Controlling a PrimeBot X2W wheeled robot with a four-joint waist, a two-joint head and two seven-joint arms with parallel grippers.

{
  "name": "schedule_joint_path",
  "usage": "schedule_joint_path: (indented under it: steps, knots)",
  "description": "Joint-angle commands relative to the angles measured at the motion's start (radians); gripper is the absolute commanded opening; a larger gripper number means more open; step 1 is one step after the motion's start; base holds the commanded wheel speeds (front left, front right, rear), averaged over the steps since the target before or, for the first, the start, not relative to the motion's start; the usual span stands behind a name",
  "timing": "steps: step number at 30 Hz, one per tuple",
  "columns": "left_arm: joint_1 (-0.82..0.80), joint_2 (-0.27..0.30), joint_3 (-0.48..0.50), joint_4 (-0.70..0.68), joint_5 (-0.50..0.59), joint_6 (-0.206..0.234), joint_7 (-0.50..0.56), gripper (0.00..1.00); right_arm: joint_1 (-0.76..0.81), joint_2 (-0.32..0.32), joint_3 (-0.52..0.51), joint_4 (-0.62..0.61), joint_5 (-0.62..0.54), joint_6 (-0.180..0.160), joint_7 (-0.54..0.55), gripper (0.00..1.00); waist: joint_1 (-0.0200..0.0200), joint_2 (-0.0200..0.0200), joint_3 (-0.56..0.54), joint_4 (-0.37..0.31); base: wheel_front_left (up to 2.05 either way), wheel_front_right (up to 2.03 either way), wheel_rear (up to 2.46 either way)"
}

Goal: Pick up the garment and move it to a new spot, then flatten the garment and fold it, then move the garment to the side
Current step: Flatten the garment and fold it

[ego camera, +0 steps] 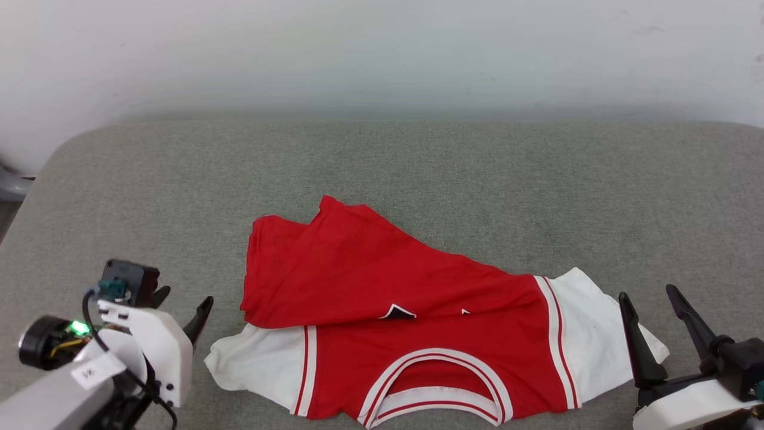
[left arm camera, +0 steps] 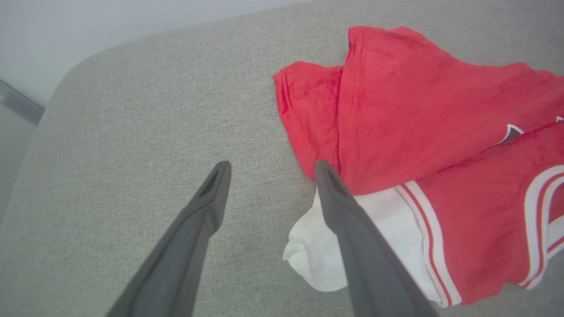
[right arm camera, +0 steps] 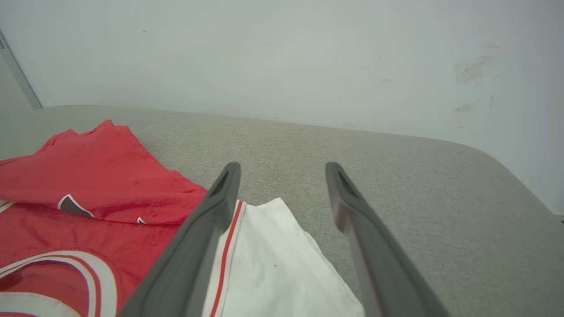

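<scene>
The garment (ego camera: 382,286) is a red T-shirt with white sleeves lying on the grey padded surface, collar (ego camera: 439,388) toward me. Its hem half is folded forward over the chest. My left gripper (ego camera: 182,304) stands open just left of the left white sleeve (ego camera: 256,358), holding nothing. In the left wrist view that gripper (left arm camera: 272,165) is over bare cloth, one finger (left arm camera: 352,229) crossing the sleeve (left arm camera: 317,259) of the garment (left arm camera: 418,110). My right gripper (ego camera: 647,292) is open beside the right sleeve (ego camera: 591,334). In the right wrist view it (right arm camera: 283,166) hovers over the sleeve (right arm camera: 273,255) of the garment (right arm camera: 88,176).
The grey padded surface (ego camera: 418,167) runs back to a pale wall (ego camera: 382,54) and has rounded far corners. Bare grey cloth lies behind the shirt and on both sides of it. A grey object (ego camera: 9,185) shows past the left edge.
</scene>
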Motion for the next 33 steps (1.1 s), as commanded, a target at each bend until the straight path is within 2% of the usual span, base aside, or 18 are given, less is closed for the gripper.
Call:
schedule_joint_path:
  steps: [1,7,11,14,23,29,30,31,32,33]
  knots:
    - [-0.02,0.014,-0.011,-0.013,0.004,-0.011,0.037,1.0,0.006,0.001,0.0,-0.004,0.001,-0.001,0.0,1.0,0.0,-0.0001,0.002,-0.001,0.0,0.0,0.0]
    - [-0.113,0.057,-0.054,-0.073,-0.013,-0.083,0.263,1.0,-0.011,-0.01,0.004,-0.009,0.005,-0.001,0.001,1.0,0.0,-0.0001,0.015,-0.008,0.0,0.0,0.0]
    - [-0.155,0.071,-0.086,-0.073,-0.005,-0.121,0.368,1.0,-0.017,-0.013,0.004,-0.009,0.006,-0.001,0.004,1.0,0.0,-0.0001,0.029,-0.019,0.0,0.0,0.0]
    - [-0.163,0.058,-0.111,-0.058,-0.008,-0.141,0.422,1.0,-0.024,-0.014,0.003,-0.01,0.008,-0.001,0.006,1.0,0.0,-0.0001,0.044,-0.028,0.0,0.0,0.0]
    - [-0.15,0.007,-0.176,0.049,0.012,-0.181,0.494,1.0,-0.051,-0.023,0.01,-0.011,0.006,-0.001,0.012,1.0,0.0,-0.0001,0.11,-0.058,0.0,0.0,0.0]
    - [-0.113,-0.061,-0.21,0.15,0.005,-0.207,0.495,1.0,-0.059,-0.029,0.009,-0.004,0.008,-0.001,0.013,1.0,0.0,-0.0001,0.13,-0.069,0.0,0.0,0.0]
    - [-0.108,-0.069,-0.216,0.159,0.004,-0.213,0.495,0.69,-0.059,-0.031,0.009,-0.003,0.008,-0.001,0.013,1.0,0.0,-0.0001,0.129,-0.069,0.0,0.0,0.0]
    - [-0.1,-0.078,-0.219,0.169,0.001,-0.219,0.491,0.16,-0.058,-0.032,0.007,-0.003,0.007,-0.001,0.015,1.0,0.0,-0.0001,0.126,-0.069,0.0,0.0,0.0]
    - [-0.093,-0.084,-0.222,0.178,-0.001,-0.224,0.488,0.0,-0.057,-0.033,0.006,-0.002,0.008,-0.001,0.017,1.0,0.0,-0.0001,0.122,-0.069,0.0,0.0,0.0]
    - [-0.088,-0.088,-0.223,0.184,-0.003,-0.228,0.482,0.0,-0.056,-0.035,0.004,-0.002,0.009,-0.001,0.019,1.0,0.0,-0.0001,0.117,-0.068,0.0,0.0,0.0]
